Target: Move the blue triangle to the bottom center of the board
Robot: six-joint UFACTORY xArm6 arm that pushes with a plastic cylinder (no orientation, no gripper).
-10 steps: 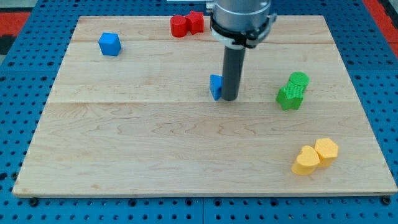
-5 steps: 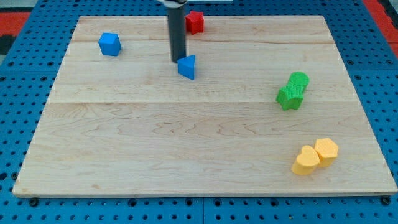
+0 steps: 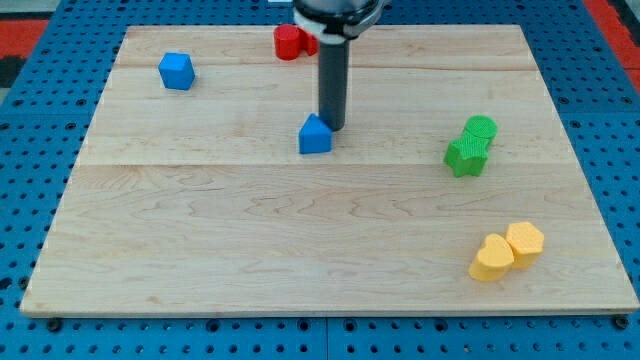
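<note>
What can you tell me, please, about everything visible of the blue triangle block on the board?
The blue triangle is a small solid block of plain matte blue, probably plastic, with a flat, three-cornered top and a flat front face. It lies flat on the pale wooden board, a little above the middle of the view. My tip sits right against its upper right side, seemingly touching. No other block touches it; the blue cube lies far off at the view's upper left.

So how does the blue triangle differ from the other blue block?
The blue triangle block has a flat triangular top; the blue cube is flat-topped too. The triangle sits mid-board, right beside my tip; the cube sits alone at the view's top left. Both are the same blue.
</note>
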